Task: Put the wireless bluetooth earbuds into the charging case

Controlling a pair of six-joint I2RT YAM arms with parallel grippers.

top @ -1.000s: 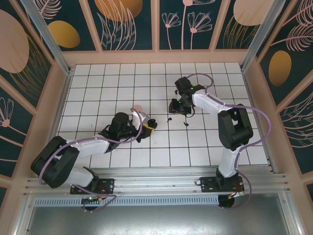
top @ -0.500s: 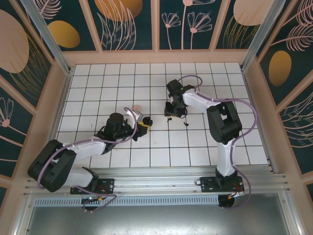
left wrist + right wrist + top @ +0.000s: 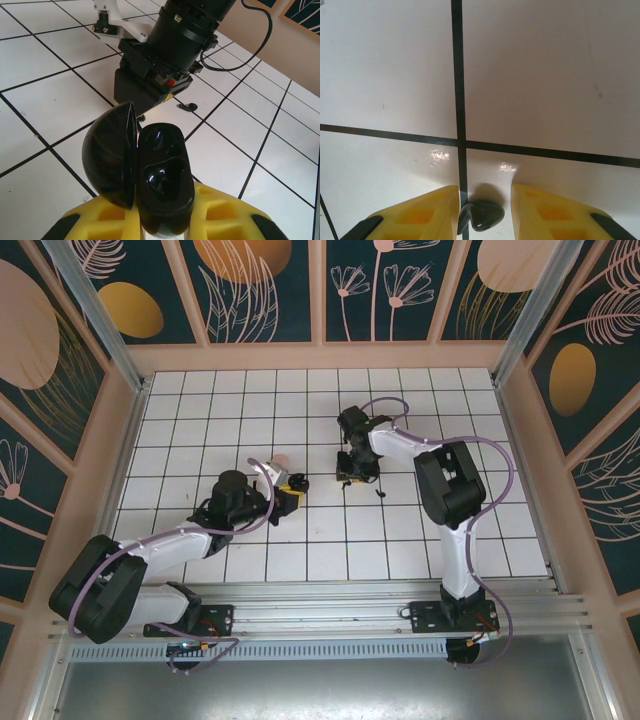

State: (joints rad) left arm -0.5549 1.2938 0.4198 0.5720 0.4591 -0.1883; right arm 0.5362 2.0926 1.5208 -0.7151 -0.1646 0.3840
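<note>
The left end effector (image 3: 162,219) is clamped tight on the open black charging case (image 3: 161,175), while the right end effector (image 3: 484,200) stands partly open around a dark earbud (image 3: 482,215) lying on the white tabletop (image 3: 545,75), with a second earbud (image 3: 188,106) nearby.

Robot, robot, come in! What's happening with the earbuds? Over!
Left gripper shut on open charging case. Right gripper jaws open, straddling black earbud on table. Second earbud lies loose nearby. Nothing blocking.

arm links (image 3: 170,545) white | joints (image 3: 235,490) black | cables (image 3: 384,399) lilac | fingers (image 3: 425,210) yellow
</note>
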